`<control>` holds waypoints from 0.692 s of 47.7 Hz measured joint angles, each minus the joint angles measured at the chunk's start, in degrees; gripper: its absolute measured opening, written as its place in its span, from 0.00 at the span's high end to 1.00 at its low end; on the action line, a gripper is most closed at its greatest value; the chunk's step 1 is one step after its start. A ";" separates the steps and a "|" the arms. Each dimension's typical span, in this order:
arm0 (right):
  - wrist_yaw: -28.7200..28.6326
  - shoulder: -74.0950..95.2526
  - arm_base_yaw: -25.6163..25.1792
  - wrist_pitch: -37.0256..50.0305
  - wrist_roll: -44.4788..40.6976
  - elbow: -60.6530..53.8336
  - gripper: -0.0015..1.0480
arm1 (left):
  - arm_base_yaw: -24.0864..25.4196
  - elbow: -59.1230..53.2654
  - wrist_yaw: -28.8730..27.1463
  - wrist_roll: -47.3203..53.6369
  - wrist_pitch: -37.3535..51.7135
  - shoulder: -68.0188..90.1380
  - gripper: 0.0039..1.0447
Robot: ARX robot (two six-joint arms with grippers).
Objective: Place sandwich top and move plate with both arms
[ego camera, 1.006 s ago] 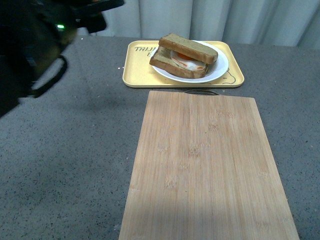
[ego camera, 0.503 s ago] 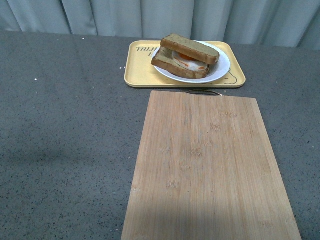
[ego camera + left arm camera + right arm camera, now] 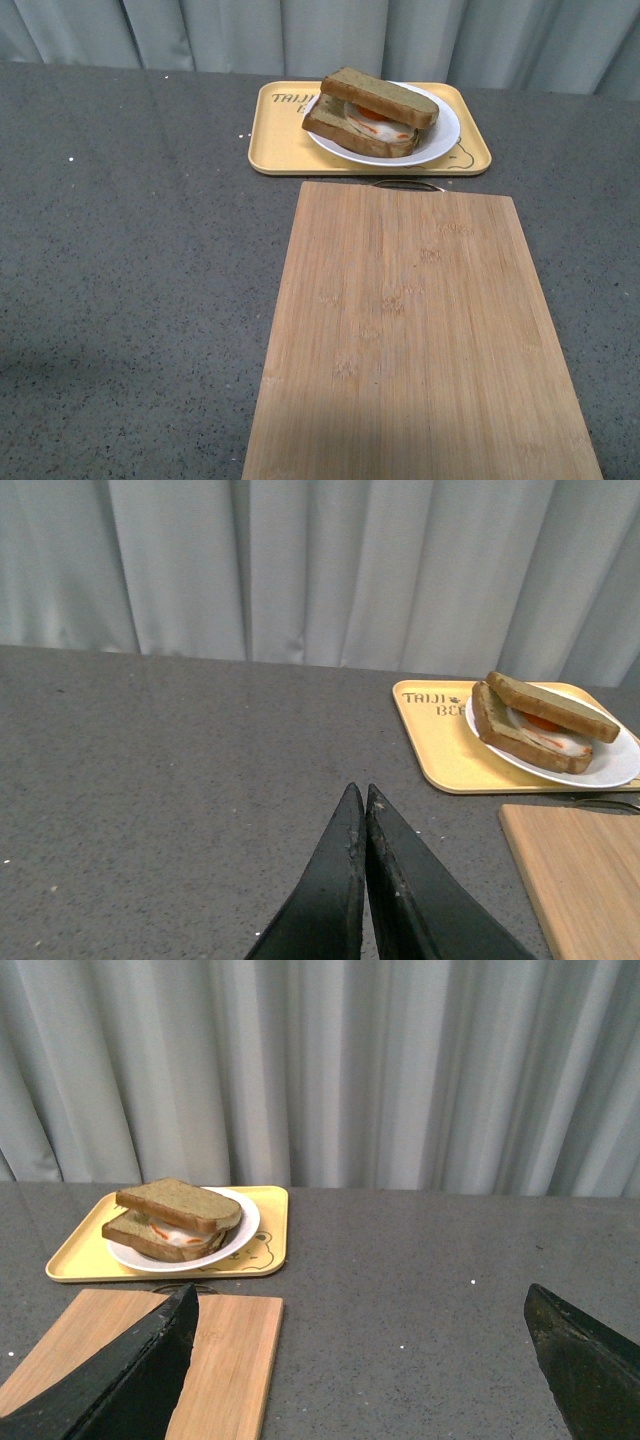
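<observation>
The sandwich top, a brown bread slice, lies tilted on the egg-bearing slice on the white plate, which sits on a yellow tray. Both show again in the wrist views: sandwich top on plate, and sandwich top on plate. No arm appears in the front view. My left gripper is shut with nothing in it, over bare table well short of the tray. My right gripper stands wide open and empty, away from the plate, over the table beside the board.
The yellow tray lies at the far side of the grey table, in front of a pale curtain. A large bamboo cutting board reaches from just before the tray to the near edge. A thin dark metal loop shows at the board's far edge.
The left arm, which filled the front view's upper left a second ago, has withdrawn out of that view. The sandwich, plate and board have not moved.
</observation>
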 joint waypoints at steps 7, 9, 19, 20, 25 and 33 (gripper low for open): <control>0.02 0.00 0.02 0.00 0.00 0.00 0.09 | 2.16 -1.86 1.01 0.13 -5.99 -8.22 0.97; 0.02 0.00 0.00 0.00 0.00 0.00 0.09 | 2.19 -2.29 1.16 0.15 -7.89 -10.49 0.97; 0.02 0.00 0.02 0.00 0.02 0.00 0.09 | 2.21 -3.21 1.16 0.15 -14.43 -18.16 0.97; 0.02 0.00 0.00 0.00 0.00 0.00 0.09 | 2.21 -3.21 1.18 0.15 -15.17 -19.04 0.97; 0.02 0.00 0.00 0.00 0.00 0.00 0.09 | 2.19 -3.23 1.18 0.15 -18.14 -22.43 0.97; 0.02 0.00 0.02 0.00 0.02 0.00 0.09 | 2.21 -3.26 1.18 0.15 -23.45 -28.35 0.97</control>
